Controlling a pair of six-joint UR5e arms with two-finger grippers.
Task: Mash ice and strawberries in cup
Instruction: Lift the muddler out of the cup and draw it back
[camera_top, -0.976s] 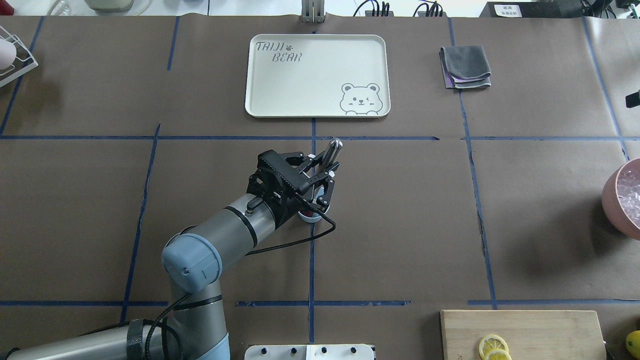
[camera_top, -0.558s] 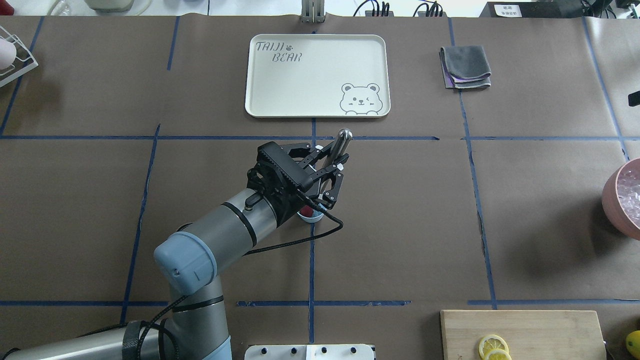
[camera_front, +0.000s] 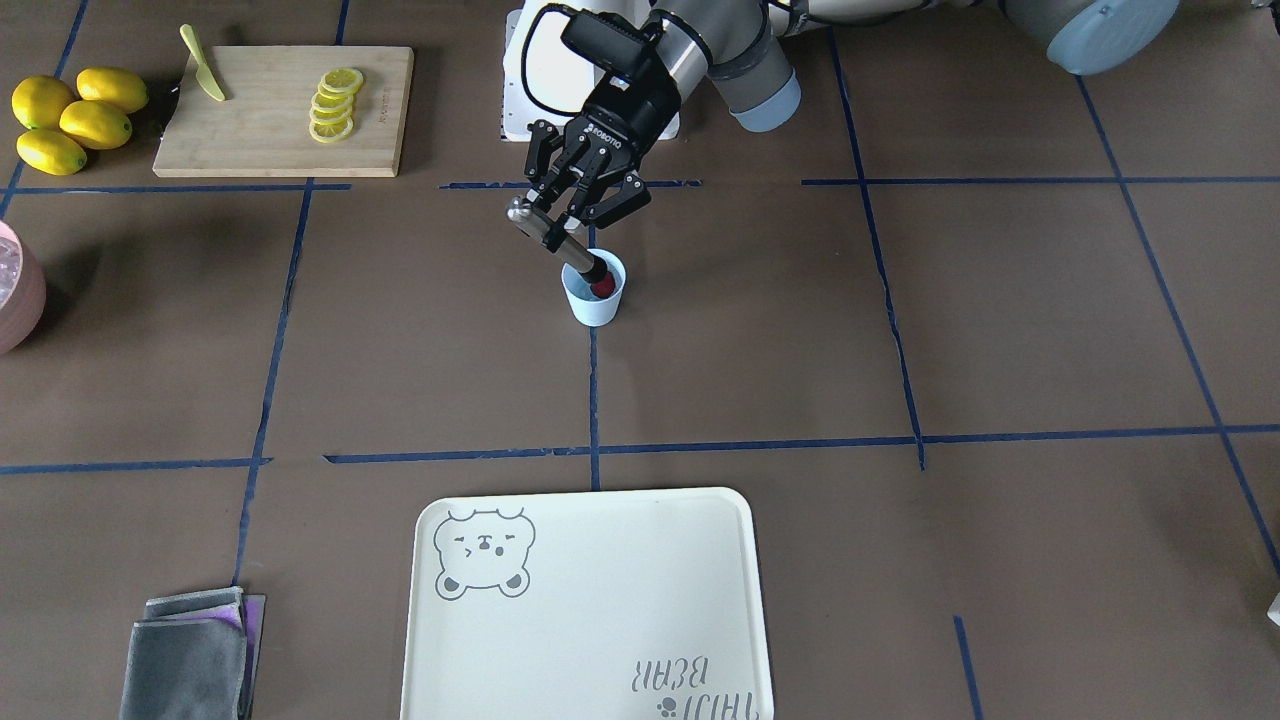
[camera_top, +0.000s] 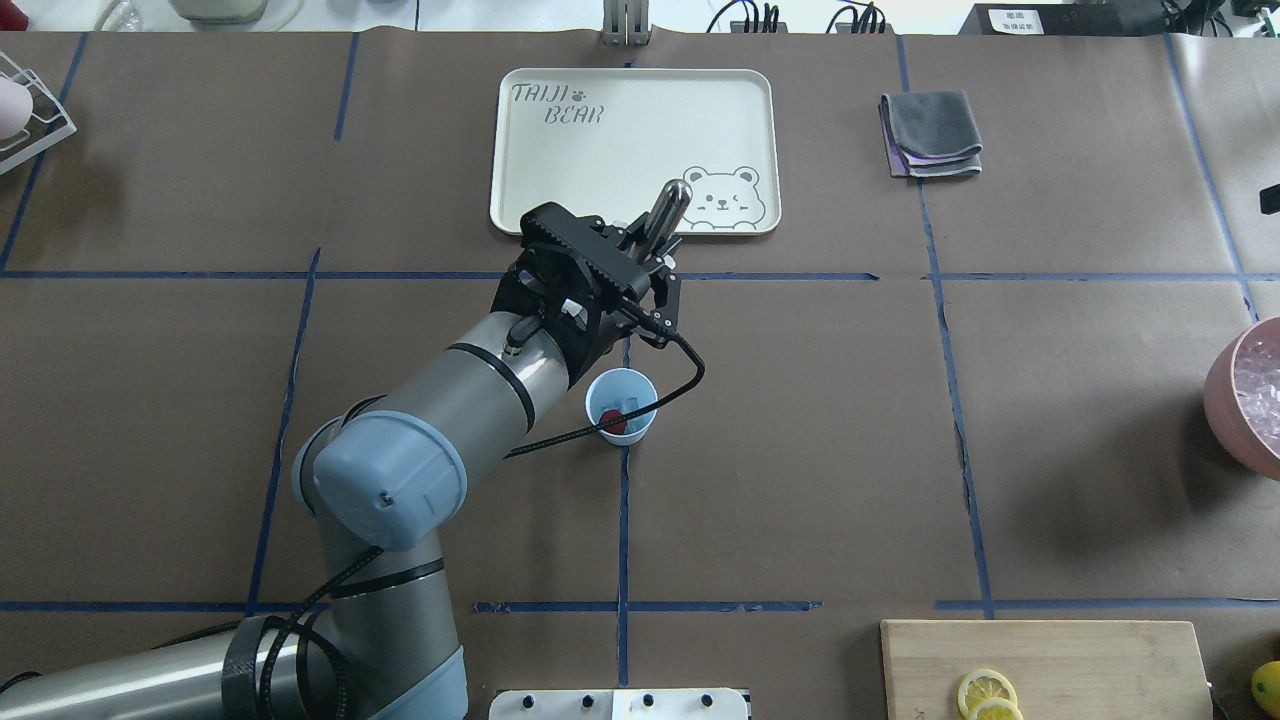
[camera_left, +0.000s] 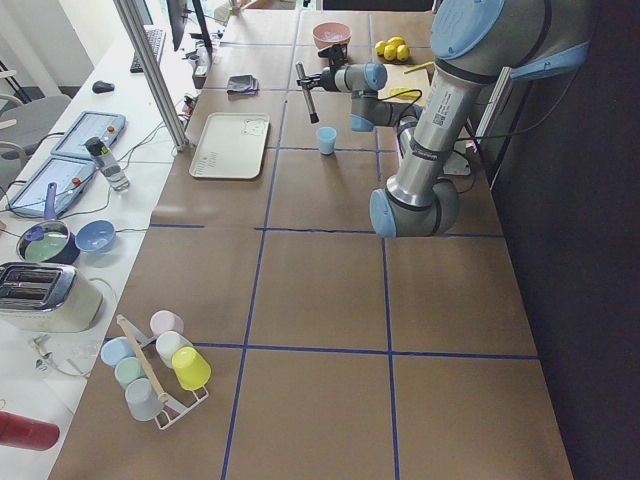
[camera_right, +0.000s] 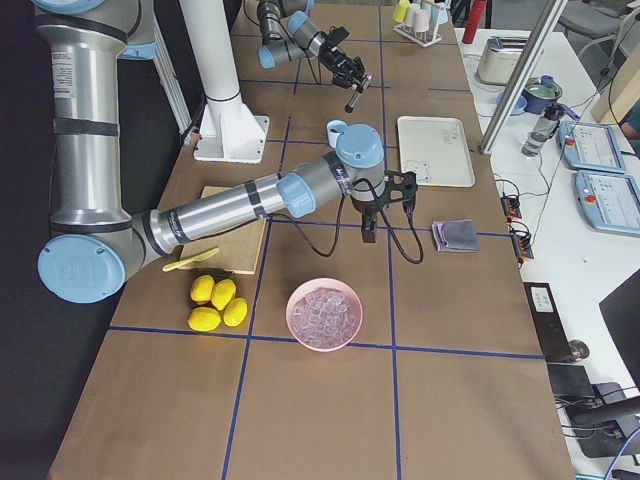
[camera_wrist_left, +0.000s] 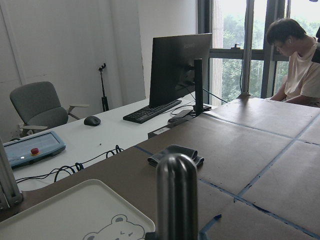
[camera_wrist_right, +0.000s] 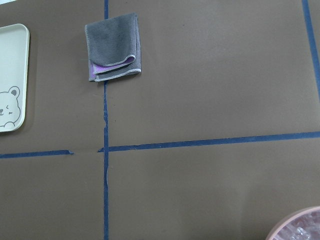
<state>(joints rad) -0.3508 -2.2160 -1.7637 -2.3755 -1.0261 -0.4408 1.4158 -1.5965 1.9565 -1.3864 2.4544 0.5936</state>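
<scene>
The light blue cup stands on the brown table paper, also seen in the front-facing view. A dark red strawberry piece lies in it beside a faint glassy bit of ice. My left gripper is shut on a metal muddler, held tilted above the cup and off toward the tray. The muddler's lower end overlaps the cup's mouth in the front-facing view. The exterior left view shows the muddler lifted clear of the cup. My right gripper shows in the exterior right view; it is open.
A cream bear tray lies beyond the cup, and a folded grey cloth to its right. A pink bowl of ice sits at the right edge. A cutting board with lemon slices lies near. A person sits behind the table.
My left gripper has lifted the muddler up and away toward the tray. The cup, hidden under the gripper before, now shows with the strawberry inside.
</scene>
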